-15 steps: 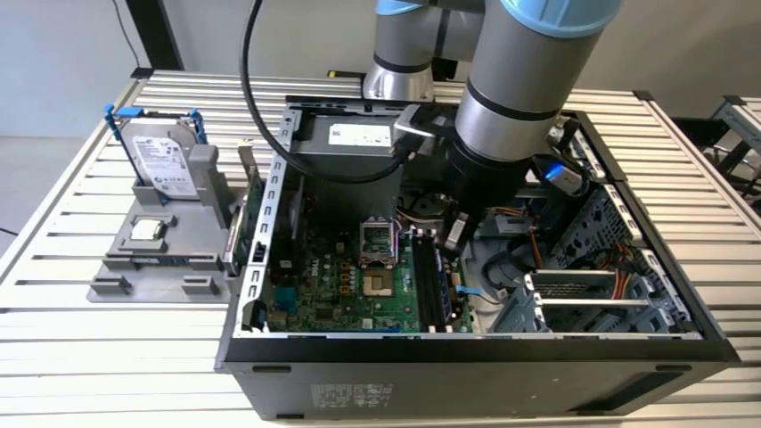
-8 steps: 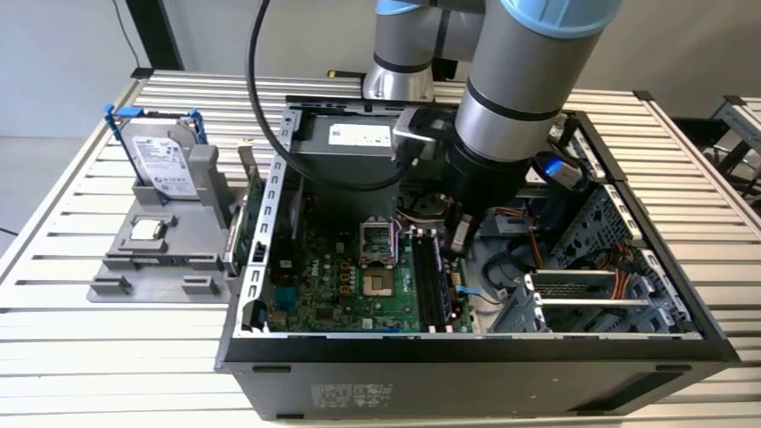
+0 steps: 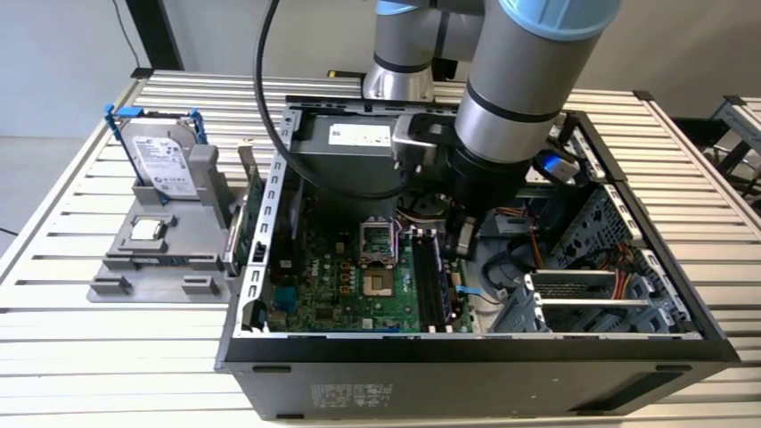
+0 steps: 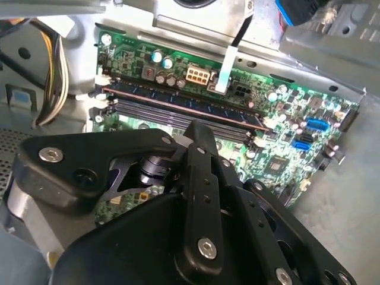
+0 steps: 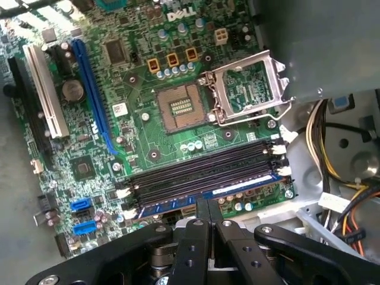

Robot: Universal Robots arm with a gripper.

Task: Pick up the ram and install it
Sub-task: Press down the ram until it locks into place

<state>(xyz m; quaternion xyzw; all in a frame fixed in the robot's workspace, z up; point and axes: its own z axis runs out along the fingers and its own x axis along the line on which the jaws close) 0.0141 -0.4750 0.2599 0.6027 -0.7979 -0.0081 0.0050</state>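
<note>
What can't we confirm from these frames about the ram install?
1. First wrist view: the ram is covered right at the tip of the end effector, so contact and seating cannot be told.
2. Second wrist view: the end effector's own body hides the nearer slots and part of the motherboard.
3. Exterior view: the arm leaves the slots' far end in view; the latches are too small to tell.

The arm [image 3: 523,80] descends steeply from above, its silver-grey wrist section pointing downward. The black gripper [image 3: 462,239] hangs at its lower end, oriented vertically. In the first wrist view the two black fingers [image 5: 200,217] lie pressed together, tips meeting with no gap. In the second wrist view the finger linkage [image 4: 199,178] appears folded inward.
</note>
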